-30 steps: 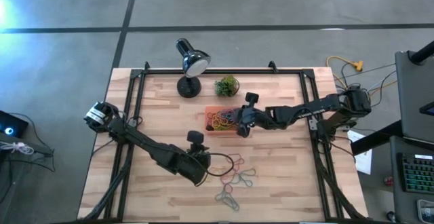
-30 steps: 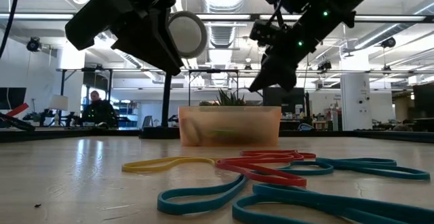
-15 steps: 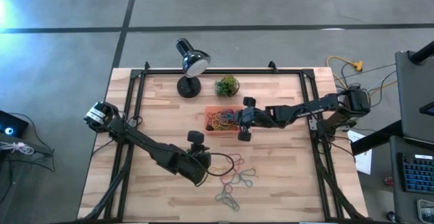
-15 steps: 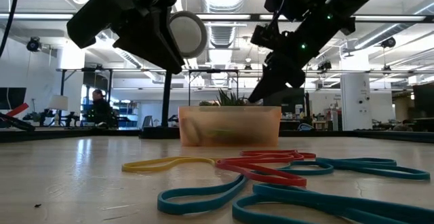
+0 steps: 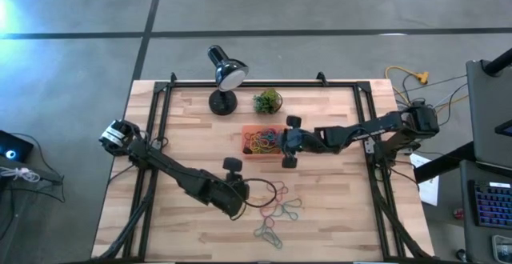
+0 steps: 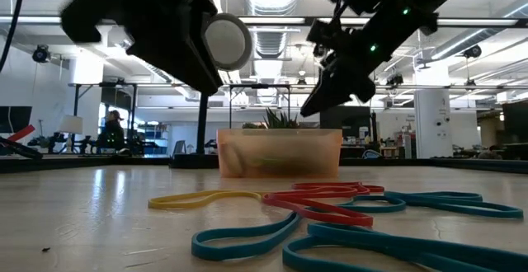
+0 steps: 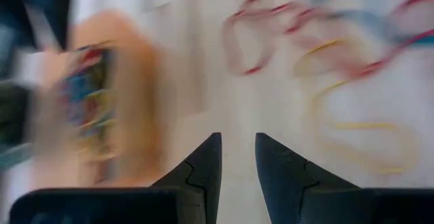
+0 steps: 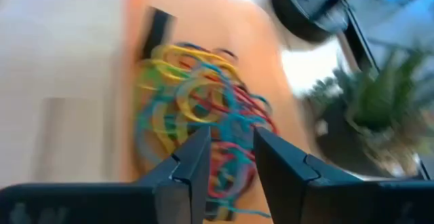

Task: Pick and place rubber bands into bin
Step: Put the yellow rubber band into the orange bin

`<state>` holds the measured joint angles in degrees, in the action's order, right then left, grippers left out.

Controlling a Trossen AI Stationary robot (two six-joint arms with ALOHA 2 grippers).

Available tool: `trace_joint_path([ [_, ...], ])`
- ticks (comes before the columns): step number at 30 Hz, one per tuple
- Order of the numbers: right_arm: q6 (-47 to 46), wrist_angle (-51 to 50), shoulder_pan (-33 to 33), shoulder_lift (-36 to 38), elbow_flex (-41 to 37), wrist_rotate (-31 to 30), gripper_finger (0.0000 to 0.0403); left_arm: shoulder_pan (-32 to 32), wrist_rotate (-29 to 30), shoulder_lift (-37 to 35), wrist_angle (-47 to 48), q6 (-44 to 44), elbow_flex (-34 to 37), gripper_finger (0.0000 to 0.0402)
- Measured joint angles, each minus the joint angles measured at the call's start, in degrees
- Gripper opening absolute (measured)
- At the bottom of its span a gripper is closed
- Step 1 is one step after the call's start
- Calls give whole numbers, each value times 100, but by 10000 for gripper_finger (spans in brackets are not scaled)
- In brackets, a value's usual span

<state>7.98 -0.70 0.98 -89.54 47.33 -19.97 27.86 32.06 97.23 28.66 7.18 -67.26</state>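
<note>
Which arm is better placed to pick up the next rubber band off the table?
Left. Its tool sits beside the loose rubber bands on the table, fingers slightly apart and empty. The right tool is at the bin, away from them.

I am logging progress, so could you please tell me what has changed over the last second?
The right gripper moved slightly at the right end of the translucent orange-red plastic bin, fingers slightly parted and empty. The left gripper barely shifted. The loose coloured rubber bands on the wooden table stayed put.

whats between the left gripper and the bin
Only bare wooden table in the high view: the left gripper sits by the loose rubber bands, and nothing lies toward the bin.
</note>
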Motion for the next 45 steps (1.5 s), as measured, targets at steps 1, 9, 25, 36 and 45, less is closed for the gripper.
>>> trace_joint_path([
  [1, 42, -9, 92, 36, 0, 10, 111, 0, -256, 0, -124, 0, 2, 75],
  [9, -66, -239, 1081, 456, 0, 57, 101, -13, -1574, 0, -921, 0, 14, 75],
  [25, -1099, -160, 2766, 212, -55, 63, 76, 20, -1915, -2, -2568, 598, 926, 75],
  [36, -1248, -38, 2951, -134, -55, 55, 77, 205, -2153, 118, -2496, 585, 964, 75],
  [45, -1257, -40, 2952, -133, -55, 55, 69, 214, -2308, 707, -2502, 602, 966, 75],
])
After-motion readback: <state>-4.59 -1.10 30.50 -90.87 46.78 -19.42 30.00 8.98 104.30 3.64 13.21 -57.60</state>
